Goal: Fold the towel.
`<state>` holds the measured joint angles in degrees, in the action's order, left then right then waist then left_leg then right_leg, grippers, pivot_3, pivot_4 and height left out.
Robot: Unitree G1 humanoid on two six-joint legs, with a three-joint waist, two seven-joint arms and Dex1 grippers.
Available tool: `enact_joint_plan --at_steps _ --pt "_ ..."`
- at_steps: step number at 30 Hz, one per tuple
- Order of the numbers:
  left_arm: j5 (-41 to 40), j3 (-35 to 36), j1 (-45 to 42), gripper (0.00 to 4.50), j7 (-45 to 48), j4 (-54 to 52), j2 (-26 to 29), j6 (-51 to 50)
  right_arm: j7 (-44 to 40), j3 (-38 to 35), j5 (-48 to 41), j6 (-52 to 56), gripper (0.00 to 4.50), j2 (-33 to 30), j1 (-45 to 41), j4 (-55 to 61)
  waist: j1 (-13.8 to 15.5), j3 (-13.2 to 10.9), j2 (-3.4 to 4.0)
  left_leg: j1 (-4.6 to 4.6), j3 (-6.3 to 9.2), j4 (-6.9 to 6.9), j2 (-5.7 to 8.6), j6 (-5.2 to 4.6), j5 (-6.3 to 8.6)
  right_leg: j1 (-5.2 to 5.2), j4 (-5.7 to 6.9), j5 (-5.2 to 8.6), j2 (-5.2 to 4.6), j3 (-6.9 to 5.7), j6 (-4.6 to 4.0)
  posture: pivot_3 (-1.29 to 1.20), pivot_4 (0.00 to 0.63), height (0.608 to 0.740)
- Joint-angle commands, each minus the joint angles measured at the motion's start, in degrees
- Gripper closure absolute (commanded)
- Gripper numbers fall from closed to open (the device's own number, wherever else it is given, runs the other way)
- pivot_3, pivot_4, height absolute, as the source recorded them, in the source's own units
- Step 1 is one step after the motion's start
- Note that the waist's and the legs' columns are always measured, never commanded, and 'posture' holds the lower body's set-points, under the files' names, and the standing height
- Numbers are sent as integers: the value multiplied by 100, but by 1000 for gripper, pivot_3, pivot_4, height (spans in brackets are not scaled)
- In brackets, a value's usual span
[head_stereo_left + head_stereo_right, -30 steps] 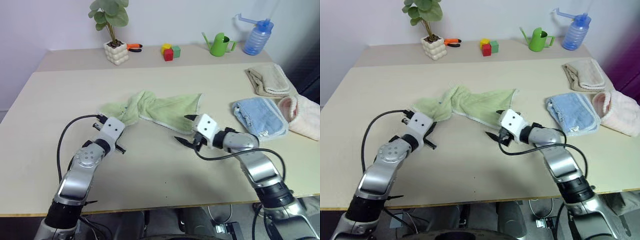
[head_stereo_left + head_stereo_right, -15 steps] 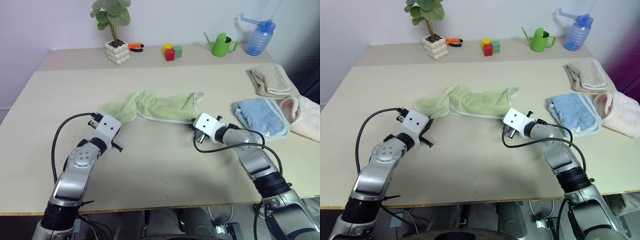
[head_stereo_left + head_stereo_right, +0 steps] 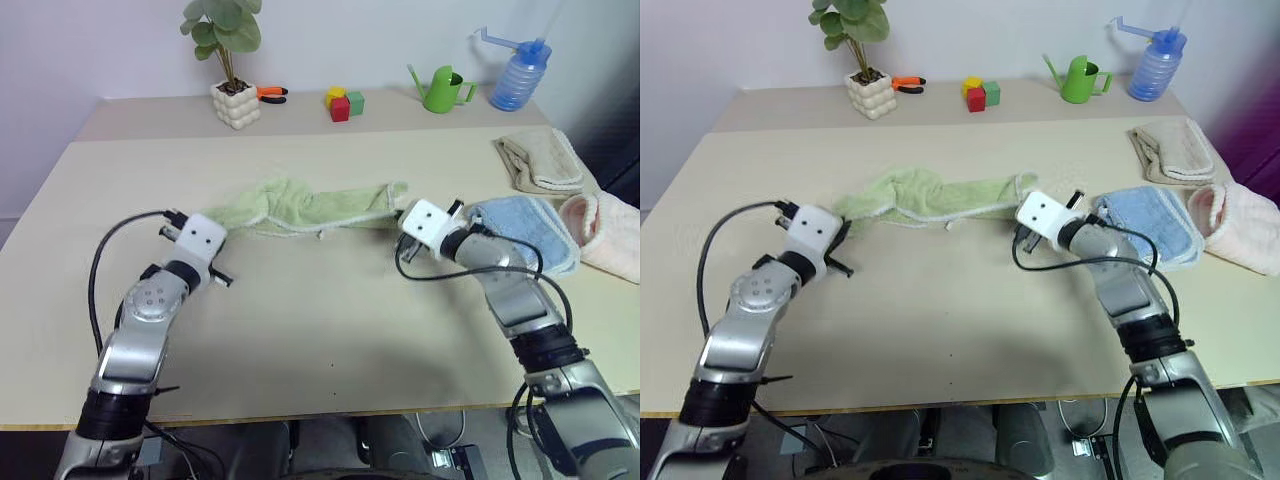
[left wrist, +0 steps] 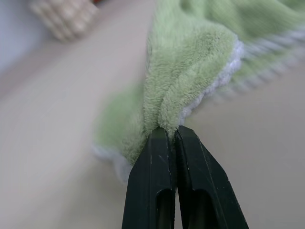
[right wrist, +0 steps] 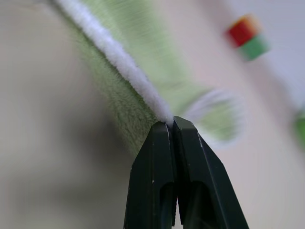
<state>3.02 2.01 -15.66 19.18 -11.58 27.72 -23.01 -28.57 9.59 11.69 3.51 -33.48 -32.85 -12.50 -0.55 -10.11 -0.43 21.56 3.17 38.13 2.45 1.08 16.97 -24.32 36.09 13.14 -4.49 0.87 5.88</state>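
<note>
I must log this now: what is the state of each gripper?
Left gripper: shut on the light green towel, at its one end.
Right gripper: shut on the towel's whitish edge at the other end.

Right of your watering can (image 3: 438, 89) sits the spray bottle (image 3: 517, 73); blocks (image 3: 341, 103) and potted plant (image 3: 228, 60) line up leftward.

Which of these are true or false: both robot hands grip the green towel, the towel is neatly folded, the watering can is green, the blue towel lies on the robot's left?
1. Both hands grip the green towel: true. The left hand and right hand are each shut on an edge of the towel.
2. The towel is neatly folded: false. It hangs stretched and bunched between the hands.
3. The watering can is green: true.
4. The blue towel lies on the robot's left: false. It lies on the right.
</note>
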Motion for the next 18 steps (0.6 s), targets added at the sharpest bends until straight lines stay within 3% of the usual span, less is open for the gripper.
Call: enact_joint_plan --at_steps 1,6,10,14,18 --pt "9 321 -1161 4500 -306 825 66 715 412 -333 179 -545 4443 -223 -959 -631 3 -2 -2 2 1 1 2 1 -1 -1 1 0 -1 -1 0 0 150 730" --pt "-140 919 -3297 4500 -1056 2669 237 1751 946 -492 346 -1244 4443 -486 -2403 -1799 -29 -4 -6 33 1 1 4 34 -20 -32 -2 -1 -1 -3 1 0 150 730" --pt "-367 1233 -3962 4500 -1107 3286 447 2037 1017 -633 256 -1527 4443 -620 -2887 -2058 -71 -2 -5 82 -14 -8 3 37 -21 -92 1 -2 -7 -1 2 0 150 730" --pt "-816 1466 -3280 4500 -398 2633 867 1656 366 -874 -231 -1443 4443 -806 -2609 -1369 -90 -2 -4 92 -22 -17 3 33 -19 -105 1 -2 -9 2 3 0 150 730" --pt "-1294 1807 -1698 4500 164 1419 1095 1051 -601 -1031 -996 -997 4443 -929 -1667 -238 -70 -2 -5 92 -19 -6 -3 28 -16 -100 4 -2 -8 3 3 0 150 730"
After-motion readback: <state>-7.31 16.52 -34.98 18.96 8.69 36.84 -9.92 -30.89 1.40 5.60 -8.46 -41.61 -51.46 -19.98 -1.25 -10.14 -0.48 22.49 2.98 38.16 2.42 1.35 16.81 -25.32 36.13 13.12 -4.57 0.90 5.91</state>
